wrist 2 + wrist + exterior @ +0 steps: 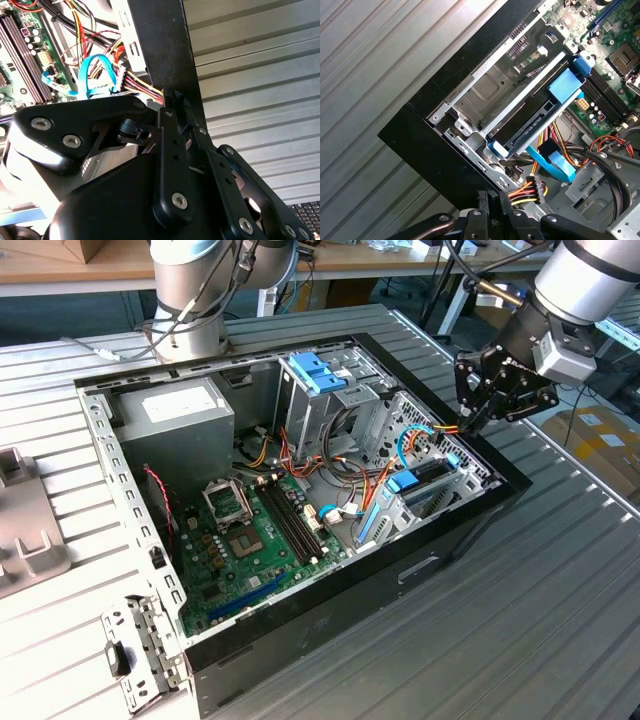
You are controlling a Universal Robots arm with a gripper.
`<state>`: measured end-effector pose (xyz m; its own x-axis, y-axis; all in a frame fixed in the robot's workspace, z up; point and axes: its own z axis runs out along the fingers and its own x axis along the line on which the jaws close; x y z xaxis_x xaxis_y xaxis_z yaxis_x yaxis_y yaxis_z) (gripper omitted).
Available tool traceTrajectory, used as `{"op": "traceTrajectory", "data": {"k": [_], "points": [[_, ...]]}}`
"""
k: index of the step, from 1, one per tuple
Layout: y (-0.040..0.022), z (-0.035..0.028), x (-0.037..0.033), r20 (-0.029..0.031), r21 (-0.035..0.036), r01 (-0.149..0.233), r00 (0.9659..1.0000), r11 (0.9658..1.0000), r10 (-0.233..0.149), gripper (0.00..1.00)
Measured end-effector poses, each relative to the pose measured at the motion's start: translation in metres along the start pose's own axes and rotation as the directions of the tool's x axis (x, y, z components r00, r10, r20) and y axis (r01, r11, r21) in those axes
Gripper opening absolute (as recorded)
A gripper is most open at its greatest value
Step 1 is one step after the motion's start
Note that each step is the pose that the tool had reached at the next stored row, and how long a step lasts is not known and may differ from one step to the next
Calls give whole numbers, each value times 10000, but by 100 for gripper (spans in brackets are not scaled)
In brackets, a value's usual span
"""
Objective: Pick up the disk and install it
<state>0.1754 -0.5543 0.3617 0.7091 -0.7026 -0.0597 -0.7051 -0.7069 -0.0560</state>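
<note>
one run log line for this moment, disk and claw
disk: seated in case drive bay, blue rails showing | claw: above case edge by coloured cables, fingers slightly open, closing

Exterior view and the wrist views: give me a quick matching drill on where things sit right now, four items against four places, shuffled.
Things:
1. disk
2. power-supply box
3. gripper
4. motherboard

Places:
a. flat on the floor of the case, green
b. in the metal drive cage, blue rails along its sides
c. over the case wall at the exterior view's right, by the bundle of coloured wires
d. in the case corner toward the exterior view's top left, grey

Pairs: 1-b, 2-d, 3-c, 4-a
</note>
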Motion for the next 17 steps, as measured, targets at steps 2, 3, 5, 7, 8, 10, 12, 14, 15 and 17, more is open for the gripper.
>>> {"op": "traceTrajectory", "data": {"k": [2, 3, 5, 7, 8, 10, 12, 14, 15, 17], "points": [[0, 2, 0, 1, 1, 4, 10000, 10000, -4, 20], [0, 2, 0, 1, 0, 6, 10000, 10000, -6, 20], [0, 3, 1, 1, 0, 10, 10000, 10000, -10, 20], [0, 5, 1, 2, 0, 13, 10000, 10000, -13, 20], [0, 5, 1, 2, 0, 14, 10000, 10000, -14, 20], [0, 6, 1, 2, 0, 17, 10000, 10000, -17, 20], [-1, -3, 1, 8, 5, 17, 10000, 10000, -17, 20], [-3, -37, -2, 23, 22, 19, 10000, 10000, -19, 20], [-8, -56, -10, 50, 52, 19, 10000, 10000, -19, 20], [-17, -59, -27, 111, 114, 18, 9999, 9999, -19, 17]]}}
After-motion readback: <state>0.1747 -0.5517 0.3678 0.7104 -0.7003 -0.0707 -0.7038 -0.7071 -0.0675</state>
